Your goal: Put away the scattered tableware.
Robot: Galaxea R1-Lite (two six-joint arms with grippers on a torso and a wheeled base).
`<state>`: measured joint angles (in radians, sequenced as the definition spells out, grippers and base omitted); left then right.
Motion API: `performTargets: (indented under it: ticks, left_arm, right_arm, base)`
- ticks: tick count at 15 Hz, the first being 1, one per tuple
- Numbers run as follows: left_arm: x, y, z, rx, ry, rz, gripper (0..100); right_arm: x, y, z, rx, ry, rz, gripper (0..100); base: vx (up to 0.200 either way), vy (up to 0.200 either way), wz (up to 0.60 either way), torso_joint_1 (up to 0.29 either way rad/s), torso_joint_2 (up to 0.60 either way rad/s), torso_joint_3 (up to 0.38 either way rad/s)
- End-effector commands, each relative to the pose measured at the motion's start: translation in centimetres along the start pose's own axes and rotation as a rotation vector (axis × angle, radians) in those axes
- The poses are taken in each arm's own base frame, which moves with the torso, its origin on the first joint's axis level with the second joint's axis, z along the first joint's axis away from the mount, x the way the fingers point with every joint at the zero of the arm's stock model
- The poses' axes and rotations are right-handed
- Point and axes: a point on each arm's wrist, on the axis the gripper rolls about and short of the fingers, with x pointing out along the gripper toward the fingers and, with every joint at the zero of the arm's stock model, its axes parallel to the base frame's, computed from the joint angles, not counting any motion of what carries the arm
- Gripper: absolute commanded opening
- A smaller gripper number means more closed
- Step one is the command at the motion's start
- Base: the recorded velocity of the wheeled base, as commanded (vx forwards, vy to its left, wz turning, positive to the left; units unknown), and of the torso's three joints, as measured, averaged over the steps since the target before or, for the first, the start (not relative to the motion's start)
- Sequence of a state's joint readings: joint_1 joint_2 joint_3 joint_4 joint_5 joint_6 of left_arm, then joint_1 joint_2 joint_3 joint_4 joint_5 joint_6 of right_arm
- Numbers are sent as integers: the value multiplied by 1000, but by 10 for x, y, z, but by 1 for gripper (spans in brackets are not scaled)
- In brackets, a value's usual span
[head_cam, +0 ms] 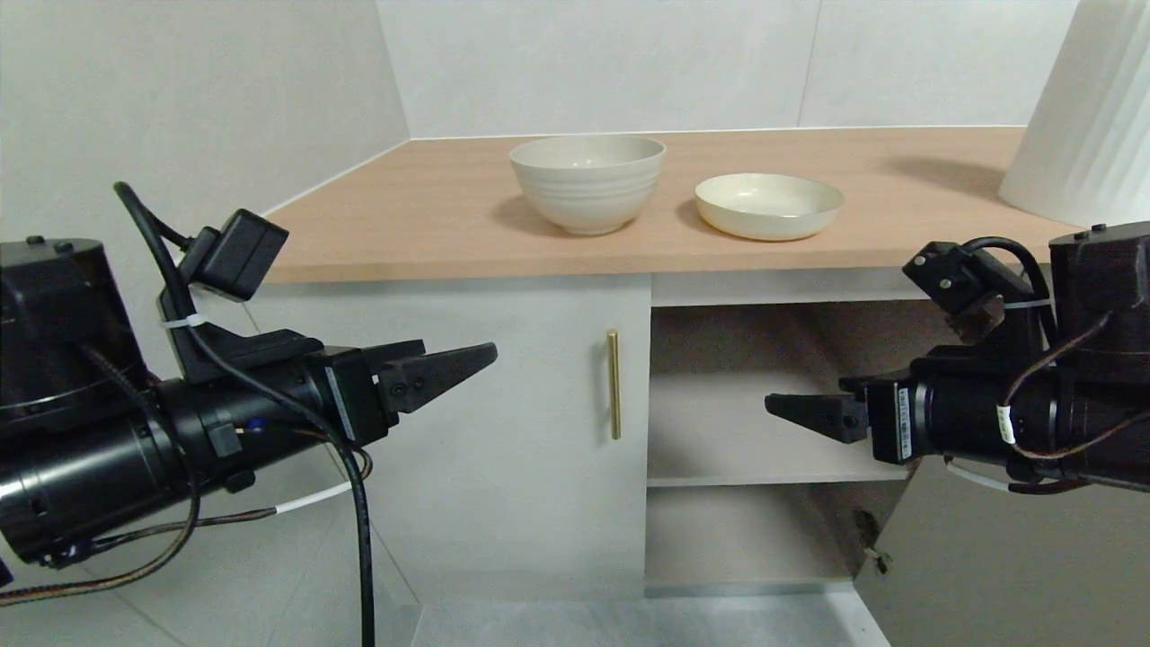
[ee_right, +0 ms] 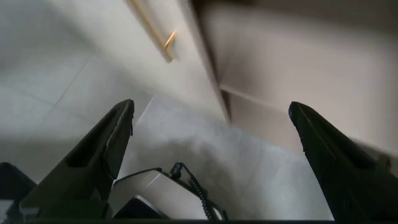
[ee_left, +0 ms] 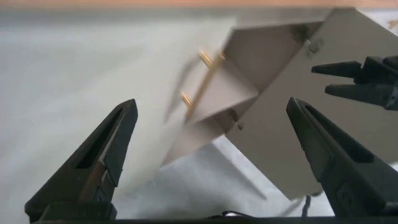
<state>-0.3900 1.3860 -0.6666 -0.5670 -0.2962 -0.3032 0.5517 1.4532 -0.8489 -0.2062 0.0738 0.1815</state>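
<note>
The bowl and the plate sit side by side, apart, in the upper middle of the frame. Both stand on the counter, back from its front edge. Both are round, so no axis matters; I judge the rim is the place to pinch.

Both grippers hang below counter level, level with the cabinet front. The left gripper is at middle left and the right gripper at middle right, tips pointing toward each other. In the wrist views each has its jaws spread wide and holds nothing.

From either one the tableware lies up and farther off. The plate is almost straight above the right tip, so that arm looks nearer to it; the bowl is closer to the left.

The counter edge lies between grippers and tableware, so I'd lift first and then go in.

The open cabinet bay is at lower right of centre, split by a shelf, just behind the right gripper. Its door swings out at lower right. The closed door with its handle is at centre. A white ribbed thing crowds the upper right.
</note>
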Motion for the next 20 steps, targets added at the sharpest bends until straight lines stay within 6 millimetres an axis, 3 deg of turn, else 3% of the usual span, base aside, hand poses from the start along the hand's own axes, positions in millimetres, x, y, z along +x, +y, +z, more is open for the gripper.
performTargets:
  ticks: [1, 9, 20]
  left_arm:
    - [-5, -2, 2, 4, -16, -5, 100]
    - [-5, -2, 2, 6, -15, -6, 100]
    - [3, 1, -1, -12, 32, 3, 100]
  right_arm:
    - [-2, 0, -1, -1, 0, 3, 100]
    - [-6, 2, -4, -62, 2, 16, 100]
    - [-1, 1, -5, -63, 4, 12, 100]
  base:
    - [0, 0, 0, 0, 0, 0]
    - [0, 0, 0, 0, 0, 0]
    - [0, 0, 0, 132, -401, -273]
